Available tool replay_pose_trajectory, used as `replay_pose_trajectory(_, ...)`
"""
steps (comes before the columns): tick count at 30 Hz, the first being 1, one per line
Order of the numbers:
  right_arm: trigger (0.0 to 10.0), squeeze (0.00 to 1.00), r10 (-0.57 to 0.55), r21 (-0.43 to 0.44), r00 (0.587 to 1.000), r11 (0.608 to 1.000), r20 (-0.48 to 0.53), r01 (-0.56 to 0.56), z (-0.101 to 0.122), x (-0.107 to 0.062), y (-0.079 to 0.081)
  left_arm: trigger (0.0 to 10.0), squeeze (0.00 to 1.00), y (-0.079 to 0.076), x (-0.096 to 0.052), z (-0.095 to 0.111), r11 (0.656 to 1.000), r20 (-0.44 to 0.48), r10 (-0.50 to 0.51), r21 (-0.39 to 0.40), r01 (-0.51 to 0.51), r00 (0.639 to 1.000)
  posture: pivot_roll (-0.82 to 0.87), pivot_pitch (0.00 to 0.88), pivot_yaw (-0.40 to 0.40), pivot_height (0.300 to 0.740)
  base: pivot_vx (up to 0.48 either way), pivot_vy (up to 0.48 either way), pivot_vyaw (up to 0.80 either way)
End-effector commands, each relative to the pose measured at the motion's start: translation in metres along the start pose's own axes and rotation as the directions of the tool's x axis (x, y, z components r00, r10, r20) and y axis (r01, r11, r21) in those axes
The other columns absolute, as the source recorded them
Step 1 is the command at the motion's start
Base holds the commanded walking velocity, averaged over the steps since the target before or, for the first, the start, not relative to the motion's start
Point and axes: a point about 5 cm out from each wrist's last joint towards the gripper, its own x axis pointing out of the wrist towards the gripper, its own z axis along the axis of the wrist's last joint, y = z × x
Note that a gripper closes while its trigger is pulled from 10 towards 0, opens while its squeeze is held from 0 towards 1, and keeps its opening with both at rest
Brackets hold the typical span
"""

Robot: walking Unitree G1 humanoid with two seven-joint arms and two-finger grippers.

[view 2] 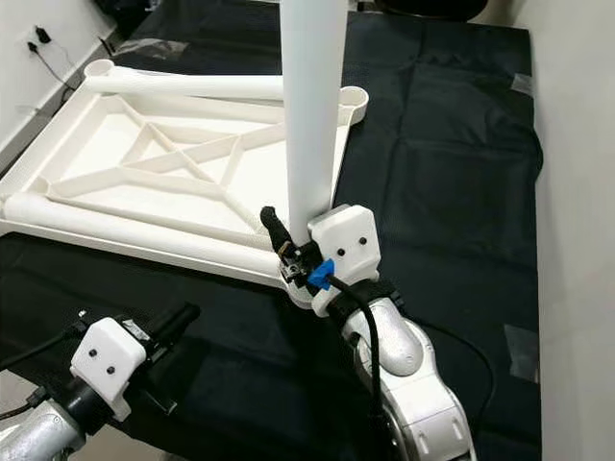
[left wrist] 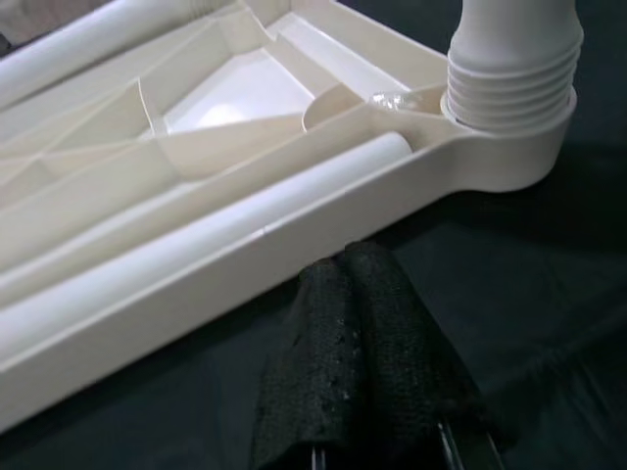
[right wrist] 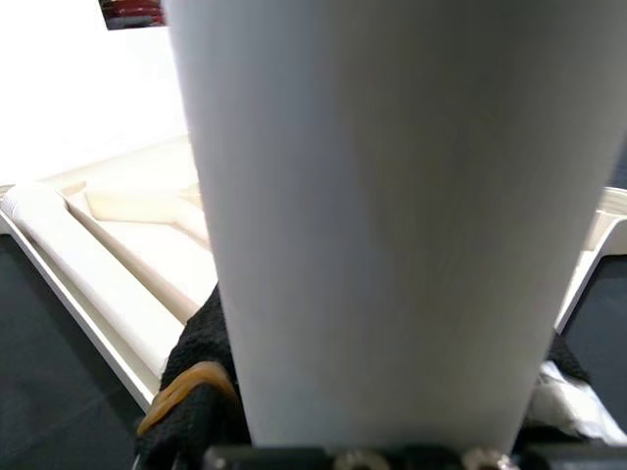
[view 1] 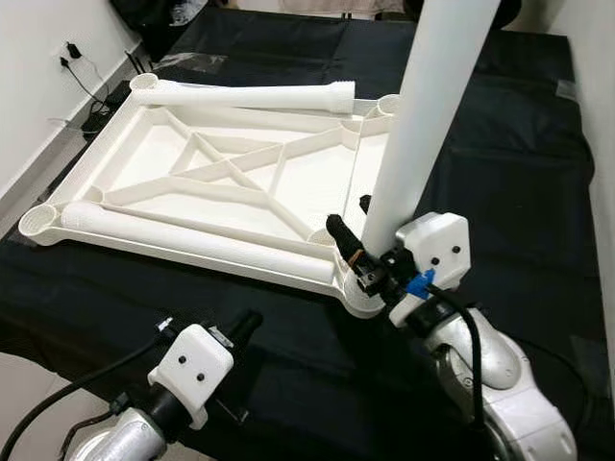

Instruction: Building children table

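Head stereo pair: looks forward and down over the upturned white table frame [view 1: 202, 182] on black cloth [view 2: 442, 144]. Left wrist camera: low, close, facing the frame's corner socket [left wrist: 509, 127]. Right wrist camera: pressed near the upright leg [right wrist: 392, 215], shared by all views.

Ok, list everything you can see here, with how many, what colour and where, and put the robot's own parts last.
Tabletop: one, white, upside down on the black cloth, ribs up.
Upright table leg: one, white, standing in the tabletop's near right corner socket, threaded end seated there.
Loose table legs: two, white, lying on the tabletop, one along the far edge, one along the near edge.
Black cloth: one, spread under the tabletop.
Wall socket with plugs: one, white with black cables, on the wall to the far left.
Right gripper: one, black fingers, clamped on the upright table leg just above the socket.
Left gripper: one, black fingers pressed together, over the cloth near the tabletop's near edge.
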Motion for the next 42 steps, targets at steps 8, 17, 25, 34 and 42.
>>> replay_pose_trajectory(8, 10.0, 0.0, -0.211, -0.035, 0.931, 0.977, -0.297, 0.21, -0.054, 0.001, -0.015, 10.0, 0.0, 0.034, 0.022, 0.017, 0.987, 0.087, 0.117, 0.101, -0.126, 0.989, 0.02, 0.25, 0.071, 0.74, 0.0, 0.0, 0.0)
replay_pose_trajectory(17, 10.0, 0.0, -0.221, -0.029, 0.933, 0.975, -0.283, 0.222, -0.054, 0.008, -0.014, 10.0, 0.0, 0.068, 0.047, 0.075, 0.984, 0.311, 0.138, 0.063, -0.165, 0.941, 0.03, 0.238, 0.074, 0.74, 0.0, 0.0, 0.0)
replay_pose_trajectory(25, 10.0, 0.0, -0.228, -0.023, 0.934, 0.973, -0.274, 0.231, -0.052, 0.011, -0.012, 10.0, 0.0, 0.068, 0.084, 0.106, 0.956, 0.447, -0.128, -0.182, 0.23, 0.885, 0.01, 0.232, 0.076, 0.74, 0.0, 0.0, 0.0)
replay_pose_trajectory(34, 10.0, 0.0, -0.228, -0.017, 0.936, 0.972, -0.268, 0.232, -0.051, 0.012, -0.01, 10.0, 1.0, 0.084, 0.107, 0.139, 0.901, 0.561, -0.216, -0.202, 0.385, 0.799, 0.0, 0.24, 0.082, 0.74, 0.0, 0.0, 0.0)
replay_pose_trajectory(42, 10.0, 0.0, -0.225, -0.009, 0.937, 0.973, -0.268, 0.231, -0.05, 0.013, -0.008, 10.0, 1.0, 0.085, 0.114, 0.161, 0.818, 0.609, -0.377, -0.135, 0.56, 0.697, 0.0, 0.245, 0.082, 0.74, 0.0, 0.0, 0.0)
